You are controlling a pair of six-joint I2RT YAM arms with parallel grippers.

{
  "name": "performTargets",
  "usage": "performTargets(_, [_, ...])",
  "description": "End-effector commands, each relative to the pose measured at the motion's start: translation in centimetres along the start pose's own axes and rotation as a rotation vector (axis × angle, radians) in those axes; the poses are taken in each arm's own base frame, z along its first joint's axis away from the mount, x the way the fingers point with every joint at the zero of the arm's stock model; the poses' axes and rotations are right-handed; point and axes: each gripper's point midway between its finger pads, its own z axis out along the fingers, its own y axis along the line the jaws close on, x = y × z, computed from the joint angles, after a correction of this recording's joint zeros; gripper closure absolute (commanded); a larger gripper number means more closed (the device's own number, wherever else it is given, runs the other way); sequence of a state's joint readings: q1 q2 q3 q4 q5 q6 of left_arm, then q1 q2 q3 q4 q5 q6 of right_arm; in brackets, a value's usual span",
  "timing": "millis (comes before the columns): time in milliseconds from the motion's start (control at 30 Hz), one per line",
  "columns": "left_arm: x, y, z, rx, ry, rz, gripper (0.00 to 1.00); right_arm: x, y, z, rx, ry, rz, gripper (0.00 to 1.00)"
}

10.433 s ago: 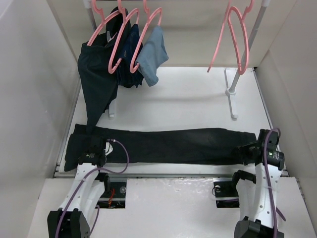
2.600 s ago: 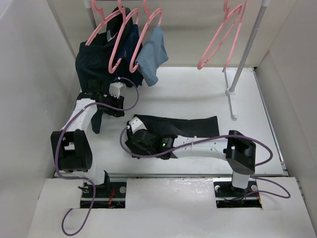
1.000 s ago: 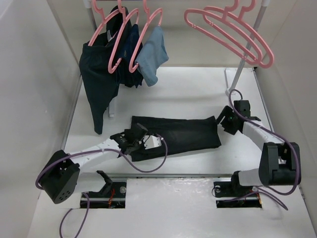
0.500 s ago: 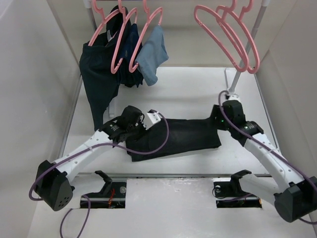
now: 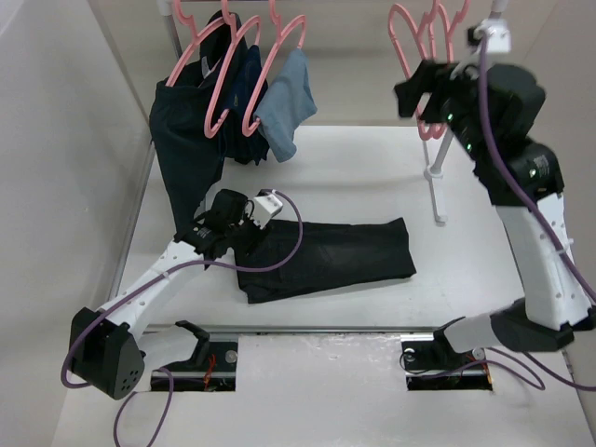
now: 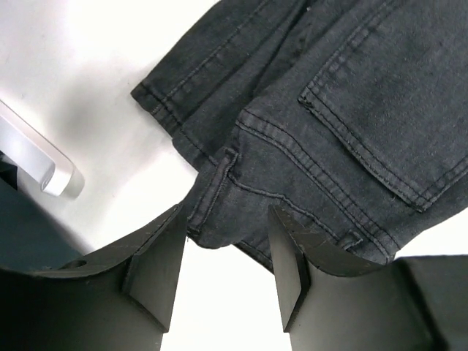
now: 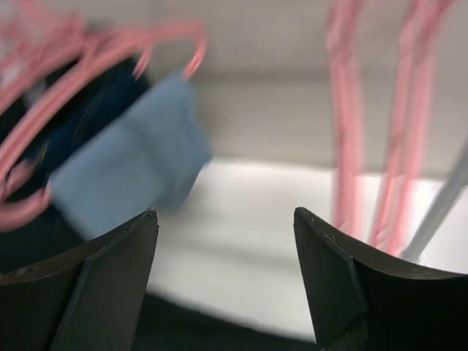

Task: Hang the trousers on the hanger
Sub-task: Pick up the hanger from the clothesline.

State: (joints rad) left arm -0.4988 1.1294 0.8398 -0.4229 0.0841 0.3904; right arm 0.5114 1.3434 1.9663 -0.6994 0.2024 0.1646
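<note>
On bench (image 5: 354,177), near-left: trousers (image 5: 326,256) folded, look soft, floppy. Left fingers (image 5: 226,222) released over waistband (image 6: 241,197) corner, likely best grab point, thick seam. Right fingers (image 5: 416,91) spread, empty, by far-right hanger (image 5: 414,28).

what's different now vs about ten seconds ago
The trousers, then stretched full length across the table, now lie folded in half. The right tool left their end and rose, open, to the empty pink hangers. The left tool let go and hovers above the waistband, open. The hung clothes stayed put.
</note>
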Motion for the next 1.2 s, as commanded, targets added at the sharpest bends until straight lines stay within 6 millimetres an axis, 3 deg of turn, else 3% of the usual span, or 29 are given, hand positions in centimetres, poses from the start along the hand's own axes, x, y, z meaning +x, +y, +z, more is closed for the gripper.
performTargets(0, [-3.3, 1.2, -1.6, -0.017, -0.112, -0.044, 0.55, -2.9, -3.8, 2.7, 0.104, -0.036, -0.010, 0.20])
performTargets(100, [-3.2, 1.4, -1.6, -0.017, -0.113, -0.052, 0.55, -6.1, -6.8, 3.3, 0.191, -0.134, 0.018, 0.23])
performTargets(267, [-2.4, 1.8, -1.7, -0.027, -0.110, -0.083, 0.53, -8.4, -11.0, 3.4, 0.280, -0.226, 0.050, 0.34])
performTargets(467, [-2.0, 1.5, -1.5, -0.017, -0.110, -0.083, 0.53, -5.3, -15.6, 6.8, 0.309, -0.124, 0.057, 0.34])
performTargets(500, [-2.0, 1.5, -1.5, -0.017, -0.110, -0.083, 0.53, -4.2, -15.6, 7.8, 0.293, -0.093, 0.071, 0.34])
performTargets(667, [-1.9, 1.5, -1.3, -0.014, -0.101, -0.084, 0.53, -3.0, -14.4, 9.9, 0.138, -0.093, 0.100, 0.33])
performTargets(700, [-1.7, 1.4, -1.1, -0.011, -0.093, -0.084, 0.53, -4.3, -13.7, 9.5, 0.115, -0.134, 0.118, 0.31])
performTargets(833, [-1.7, 1.4, -1.1, -0.011, -0.093, -0.084, 0.53, -5.0, -13.1, 9.8, 0.041, -0.166, 0.211, 0.24])
performTargets(933, [-1.4, 1.6, -1.2, -0.018, -0.091, -0.082, 0.53, -5.2, -12.8, 9.8, 0.007, -0.171, 0.240, 0.24])
performTargets(1067, [-1.6, 1.7, -1.4, -0.021, -0.100, -0.081, 0.53, -5.3, -12.4, 9.1, 0.003, -0.179, 0.261, 0.32])
performTargets(1133, [-1.1, 1.8, -1.2, -0.024, -0.090, -0.088, 0.53, -4.2, -12.5, 9.3, -0.015, -0.169, 0.293, 0.32])
performTargets(1167, [-1.1, 1.8, -1.2, -0.024, -0.090, -0.088, 0.53, -4.6, -12.0, 9.6, -0.049, -0.191, 0.326, 0.30])
